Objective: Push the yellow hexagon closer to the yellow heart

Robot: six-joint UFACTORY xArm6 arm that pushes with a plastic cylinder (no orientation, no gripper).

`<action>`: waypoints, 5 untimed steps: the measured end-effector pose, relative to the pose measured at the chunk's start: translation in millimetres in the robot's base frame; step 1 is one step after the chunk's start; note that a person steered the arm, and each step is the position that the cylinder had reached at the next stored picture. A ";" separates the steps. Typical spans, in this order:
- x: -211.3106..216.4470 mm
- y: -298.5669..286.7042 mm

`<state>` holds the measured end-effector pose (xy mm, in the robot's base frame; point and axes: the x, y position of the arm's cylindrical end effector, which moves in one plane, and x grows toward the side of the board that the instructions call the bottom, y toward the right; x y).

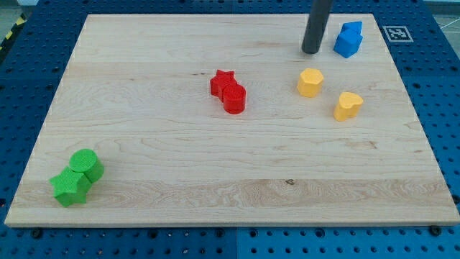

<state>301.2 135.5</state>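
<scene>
The yellow hexagon [310, 82] lies on the wooden board at the view's upper right. The yellow heart [348, 105] lies a short way to its lower right, a small gap apart. My tip [311, 52] rests on the board just above the yellow hexagon, apart from it, and to the left of the blue blocks.
Two blue blocks [348, 39] sit touching near the board's top right edge. A red star [223, 81] and a red cylinder [234, 98] touch near the middle. A green cylinder [86, 165] and a green star [70, 187] touch at the bottom left. The wooden board [180, 158] lies on a blue pegboard.
</scene>
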 end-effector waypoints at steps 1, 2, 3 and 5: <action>11.0 -12.0; 23.5 -3.5; 32.5 -2.9; 61.5 -2.8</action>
<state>362.7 132.7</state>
